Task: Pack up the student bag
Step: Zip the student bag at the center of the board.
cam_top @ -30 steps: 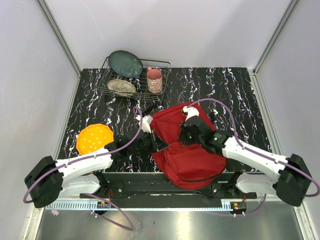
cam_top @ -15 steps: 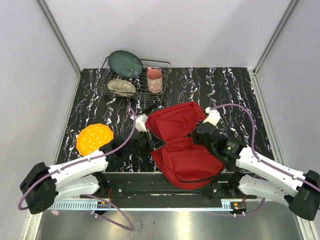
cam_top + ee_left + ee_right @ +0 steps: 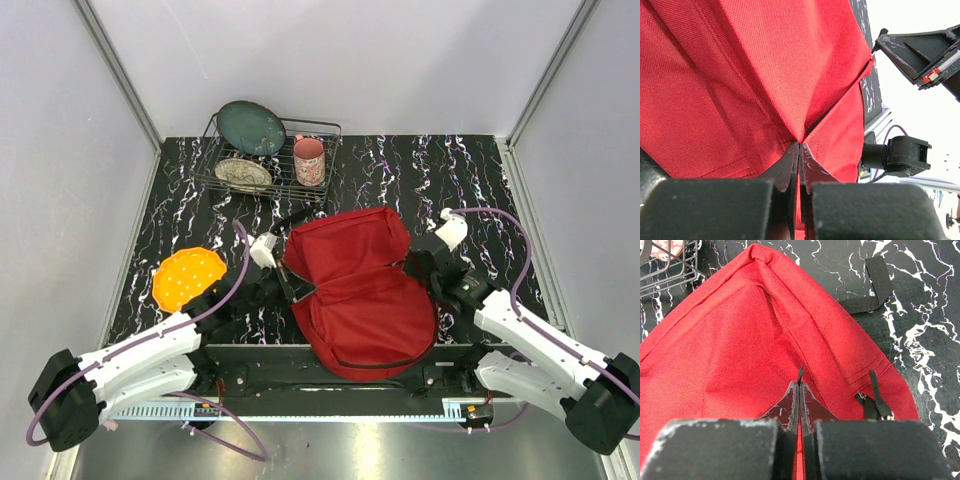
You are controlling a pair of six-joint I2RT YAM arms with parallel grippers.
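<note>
Overhead rear view; both wrist views tight against the shared student bag (image 3: 360, 300)

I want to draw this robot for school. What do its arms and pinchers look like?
The left arm and right arm are white tubes with chunky black joints. A thin purple cable loops along each. The left gripper and right gripper each have two flat black fingers that taper to a point, with scuffed whitish edges.

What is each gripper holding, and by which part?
The student bag, by both: the left gripper pinches a fabric fold at its left side, the right gripper its black zipper pull.
</note>
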